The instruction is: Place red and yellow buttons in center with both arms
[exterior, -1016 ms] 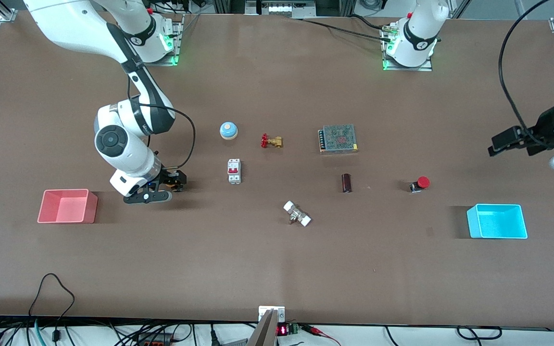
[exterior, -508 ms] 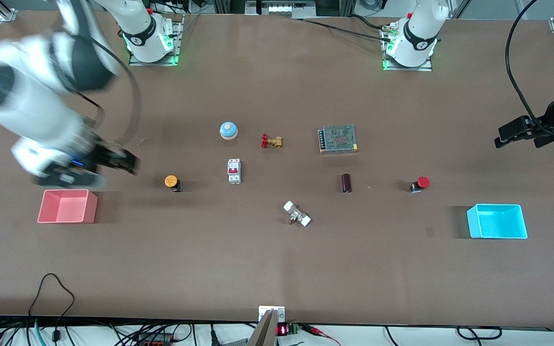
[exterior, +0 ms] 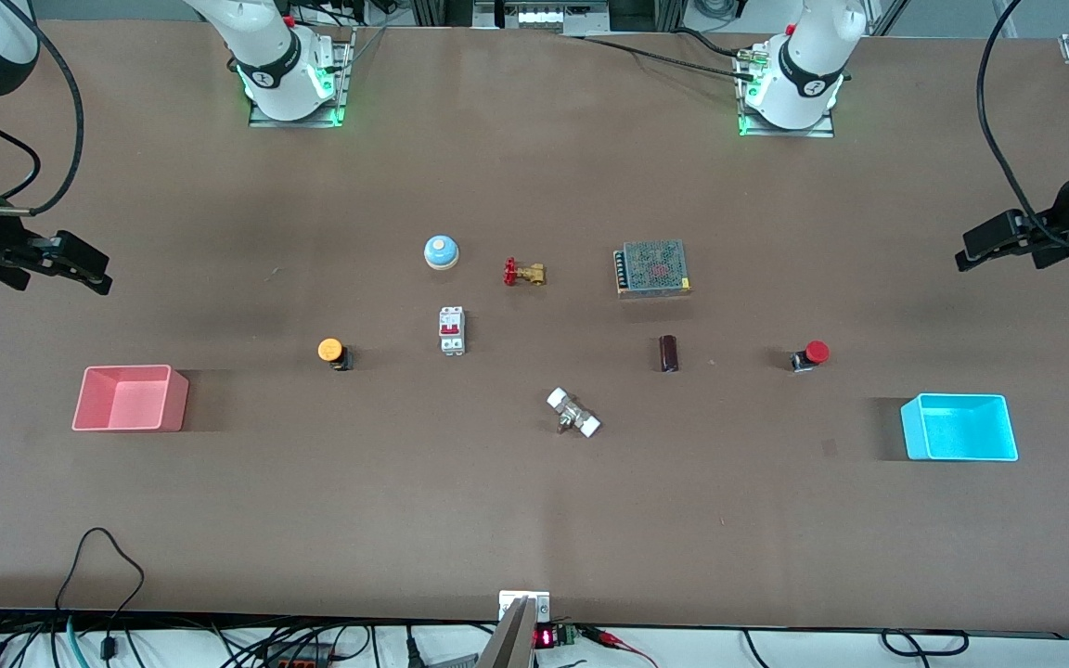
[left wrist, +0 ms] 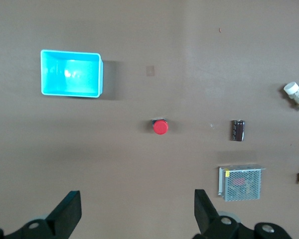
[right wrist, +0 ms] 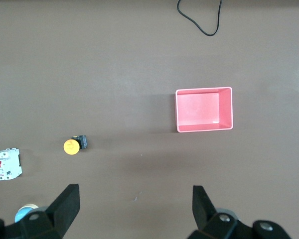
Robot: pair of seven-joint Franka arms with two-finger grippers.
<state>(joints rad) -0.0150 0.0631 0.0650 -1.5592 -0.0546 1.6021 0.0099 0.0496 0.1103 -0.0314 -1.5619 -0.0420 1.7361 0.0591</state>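
Note:
The orange-yellow button (exterior: 331, 352) stands on the brown tabletop (exterior: 534, 501), beside a white circuit breaker and toward the right arm's end. It also shows in the right wrist view (right wrist: 72, 146). The red button (exterior: 811, 353) stands toward the left arm's end, and shows in the left wrist view (left wrist: 160, 126). My right gripper (exterior: 66, 260) is open and empty, high over the table's edge at the right arm's end. My left gripper (exterior: 998, 243) is open and empty, high over the left arm's end. Both are well apart from the buttons.
Pink tray (exterior: 126, 369) at the right arm's end, cyan tray (exterior: 957, 398) at the left arm's end. Around the middle stand a blue bell (exterior: 441, 250), a red-handled valve (exterior: 523, 273), a meshed power supply (exterior: 652, 267), the circuit breaker (exterior: 452, 330), a dark cylinder (exterior: 669, 353) and a white fitting (exterior: 573, 413).
My right gripper let go of the yellow button beside the breaker, then rose and swung out toward its end of the table. My left gripper drifted slightly toward the bases.

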